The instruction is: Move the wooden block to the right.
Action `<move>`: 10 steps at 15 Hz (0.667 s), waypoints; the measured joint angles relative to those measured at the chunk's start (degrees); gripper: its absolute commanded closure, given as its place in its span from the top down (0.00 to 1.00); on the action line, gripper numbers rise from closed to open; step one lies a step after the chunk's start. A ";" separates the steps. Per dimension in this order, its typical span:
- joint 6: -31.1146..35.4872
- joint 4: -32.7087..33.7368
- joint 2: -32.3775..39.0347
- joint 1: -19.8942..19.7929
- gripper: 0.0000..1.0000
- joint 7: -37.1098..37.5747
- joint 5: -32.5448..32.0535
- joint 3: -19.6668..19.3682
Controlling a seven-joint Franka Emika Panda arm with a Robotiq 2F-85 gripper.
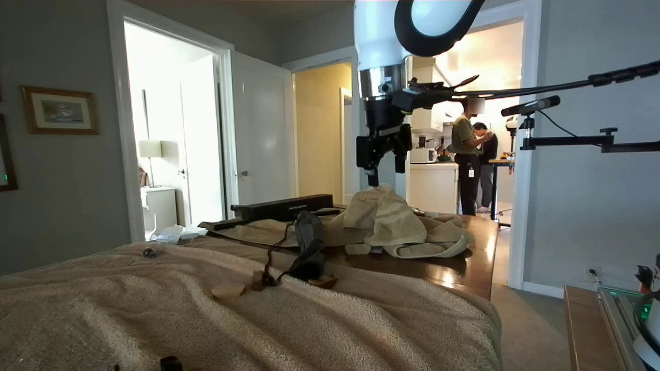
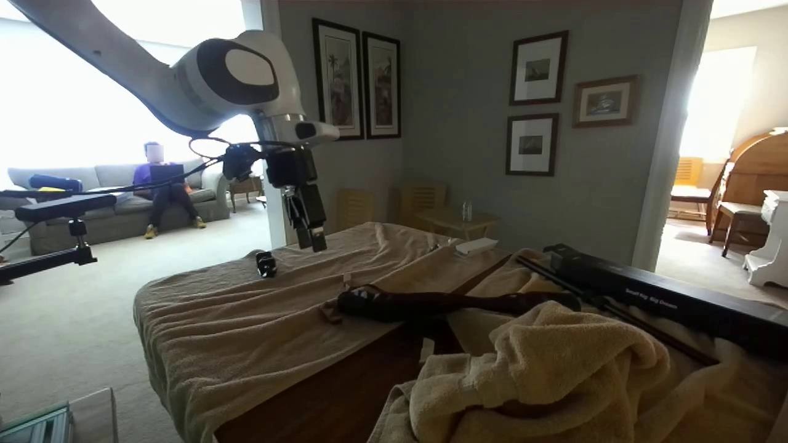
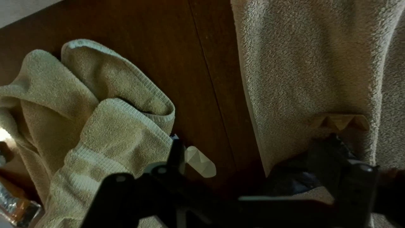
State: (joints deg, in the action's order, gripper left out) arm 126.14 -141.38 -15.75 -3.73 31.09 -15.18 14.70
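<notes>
Presumably, the whole move remains: my tool [image 1: 386,176], spread wide, holds nothing. The pale block [image 3: 200,162], probably the wooden one meant, lies ungrasped on the bench [image 3: 174,63], just right of the towel [image 3: 121,133] in the wrist view.

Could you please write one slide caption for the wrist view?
Beyond the open gripper, a pale faceted block lies on the dark wooden tabletop between a rumpled towel and a fleecy blanket.
</notes>
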 measured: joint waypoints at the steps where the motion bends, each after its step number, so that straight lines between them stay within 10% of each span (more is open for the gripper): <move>1: 0.00 0.35 1.55 0.55 1.00 2.00 0.00 0.26; 10: 7.96 6.85 17.93 6.93 1.00 19.64 6.59 -1.52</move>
State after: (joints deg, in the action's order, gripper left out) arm 134.10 -134.53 2.17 3.19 50.74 -8.60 13.18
